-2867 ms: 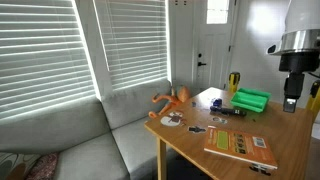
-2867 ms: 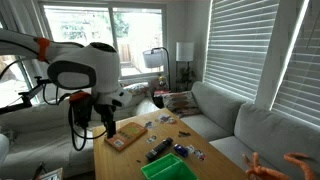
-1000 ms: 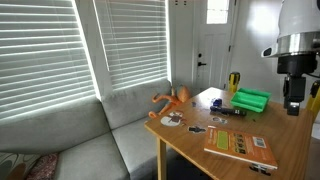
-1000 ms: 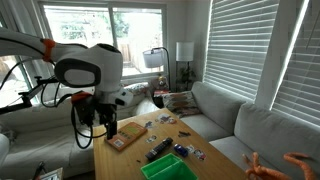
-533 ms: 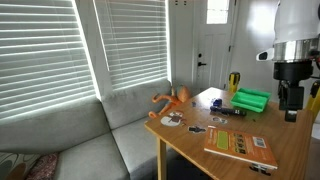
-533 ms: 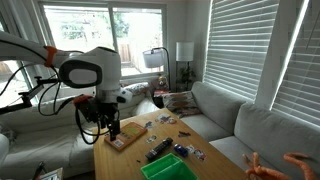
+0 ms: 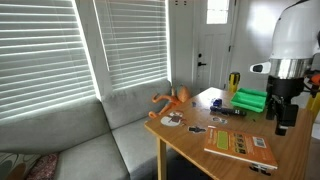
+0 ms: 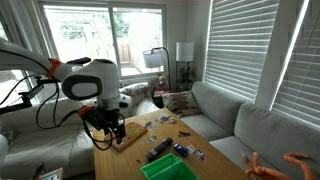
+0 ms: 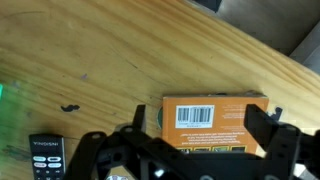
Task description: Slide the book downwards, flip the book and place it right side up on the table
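The book point(image 7: 240, 146) lies flat on the light-brown table point(image 7: 195, 140), orange cover with a green band facing up. In the wrist view the book point(image 9: 213, 112) shows its orange back with a barcode. It also lies near the table's edge in an exterior view point(image 8: 130, 137). My gripper point(image 9: 200, 125) is open and empty, its two fingers spread to either side of the book's width, just above it. In both exterior views the gripper point(image 7: 281, 126) point(image 8: 113, 139) hangs low over the book's end.
A bright green ridged object point(image 7: 251, 100) point(image 8: 165, 168) stands beyond the book. A black remote point(image 8: 158, 151) point(image 9: 45, 152) and small cards point(image 7: 196, 128) lie mid-table. An orange toy point(image 7: 172, 100) sits at a table corner. A grey couch point(image 7: 80, 145) adjoins the table.
The arm has come down over the book; the open gripper now sits low above it. The book has not moved.
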`<state>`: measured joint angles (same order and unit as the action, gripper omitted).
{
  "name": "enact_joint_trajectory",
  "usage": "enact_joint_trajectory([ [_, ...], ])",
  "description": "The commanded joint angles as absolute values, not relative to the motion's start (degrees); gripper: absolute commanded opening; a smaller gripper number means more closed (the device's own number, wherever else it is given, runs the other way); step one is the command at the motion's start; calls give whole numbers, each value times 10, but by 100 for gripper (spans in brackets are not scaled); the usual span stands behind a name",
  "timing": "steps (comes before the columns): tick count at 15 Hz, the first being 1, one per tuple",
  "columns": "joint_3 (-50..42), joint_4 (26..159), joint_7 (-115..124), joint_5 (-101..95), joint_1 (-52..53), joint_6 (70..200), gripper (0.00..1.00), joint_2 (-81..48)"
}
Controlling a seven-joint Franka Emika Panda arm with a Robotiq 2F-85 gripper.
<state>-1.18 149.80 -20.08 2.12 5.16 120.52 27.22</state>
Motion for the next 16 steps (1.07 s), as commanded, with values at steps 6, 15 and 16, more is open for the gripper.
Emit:
enact_joint_trajectory([
  [6,-10,1523,-231,6,75,1277,100,270],
  [15,-30,1550,-263,36,94,1357,100,269],
  [16,-33,1554,-266,41,98,1366,100,268],
])
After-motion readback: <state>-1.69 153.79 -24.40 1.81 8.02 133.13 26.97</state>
